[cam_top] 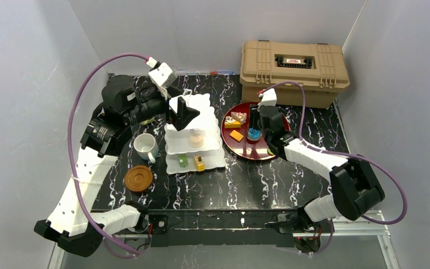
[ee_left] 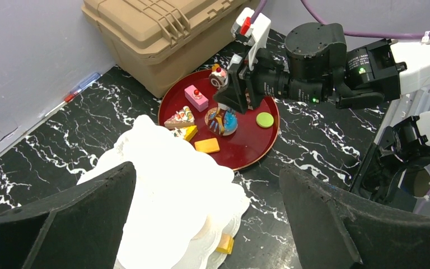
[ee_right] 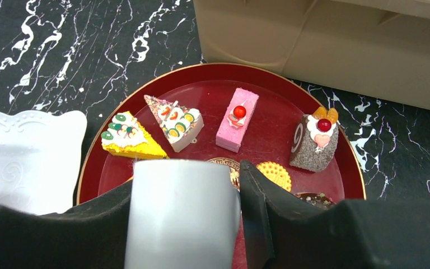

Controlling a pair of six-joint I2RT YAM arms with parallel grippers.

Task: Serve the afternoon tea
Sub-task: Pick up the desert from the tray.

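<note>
The left claw (ee_left: 206,168) hung wide open over the top tier of the white cake stand (cam_top: 201,120), which stood beside a white mug (cam_top: 144,147) and a brown coaster (cam_top: 138,178) on the marbled surface (cam_top: 291,179). The right claw (ee_right: 186,176) flanked a pale mug (ee_right: 182,218) over the red tray (ee_right: 269,120) of toy pastries (ee_right: 237,119); it gripped the mug.

Light: bright, even, from overhead. Shadows: soft, short, beside the white three-tier scalloped cake stand (cam_top: 208,117) on the black marbled table (cam_top: 291,185). Glare: stand's top tier blown white in left wrist view. Blur: left hand (ee_left: 206,171) fingers (ee_left: 67,224), softly.
</note>
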